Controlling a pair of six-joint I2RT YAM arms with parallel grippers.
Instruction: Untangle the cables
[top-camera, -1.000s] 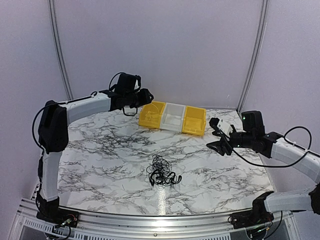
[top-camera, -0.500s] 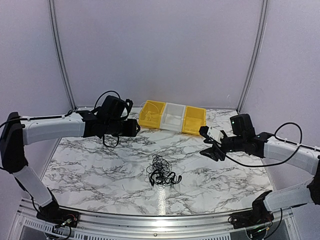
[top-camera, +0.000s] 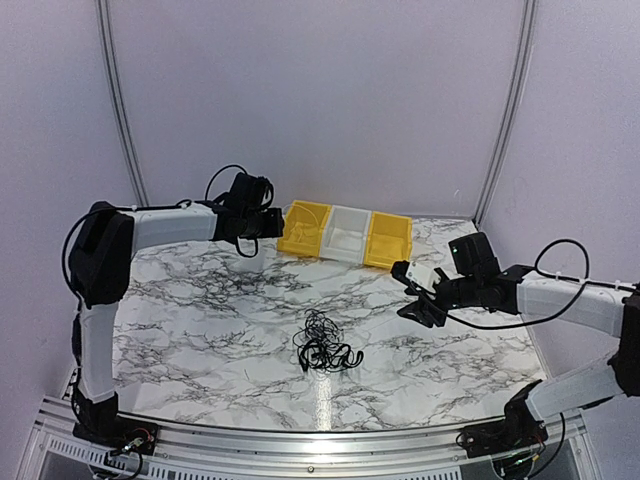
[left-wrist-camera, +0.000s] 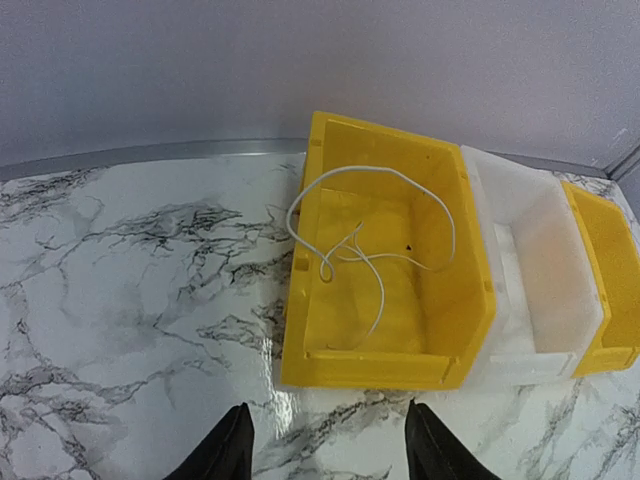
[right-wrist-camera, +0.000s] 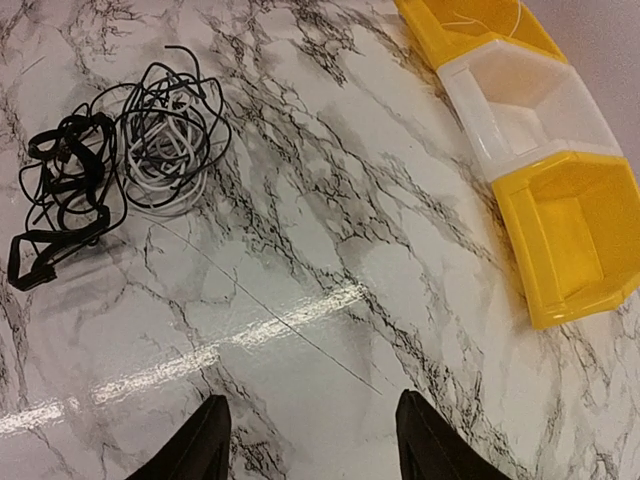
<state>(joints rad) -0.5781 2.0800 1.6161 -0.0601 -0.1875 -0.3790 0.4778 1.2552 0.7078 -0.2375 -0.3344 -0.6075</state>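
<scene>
Your knot of cables (top-camera: 322, 345), black and pale strands, lies mid-desk (top-camera: 200, 330), nearest the arm bases. Beyond it your right claw (top-camera: 413, 297) hangs above the marble, fingers spread and empty. Farthest back, your left claw (left-wrist-camera: 330, 450) stands open and empty before the yellow bin (left-wrist-camera: 360, 368), which holds one white cable (left-wrist-camera: 345, 243).

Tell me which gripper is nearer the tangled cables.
Right. The right gripper hovers to the right of the tangled cables; the left gripper is farther back, at the leftmost yellow bin.

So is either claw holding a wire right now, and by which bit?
Nothing is held: the left gripper and right gripper are open and empty; the cables lie on the table.
</scene>
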